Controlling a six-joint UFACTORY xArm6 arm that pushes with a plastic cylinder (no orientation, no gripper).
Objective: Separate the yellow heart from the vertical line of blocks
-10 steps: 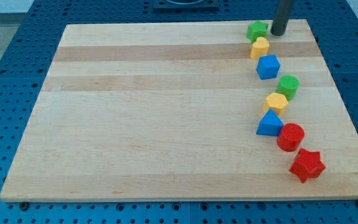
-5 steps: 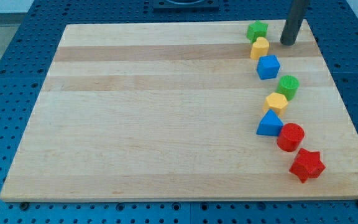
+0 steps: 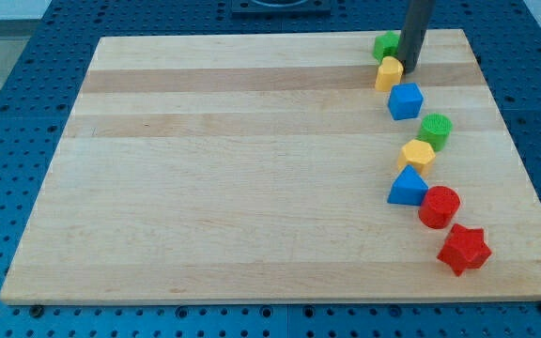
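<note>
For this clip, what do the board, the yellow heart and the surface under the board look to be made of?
The board looks like pale, smooth wood: grain lines and joined strips in lighter and darker bands show. The yellow heart, with my tip at its right side, looks like moulded plastic, one flat solid colour with a soft sheen. The blue surface has a regular grid of holes; probably painted metal, though unclear.

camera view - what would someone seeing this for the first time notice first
A crooked line of bright blocks runs down the view's right side of the wooden board, from a green star at the top to a red star at the bottom. The dark rod comes down at the top of that line, my tip right against the yellow heart, on its right.
</note>
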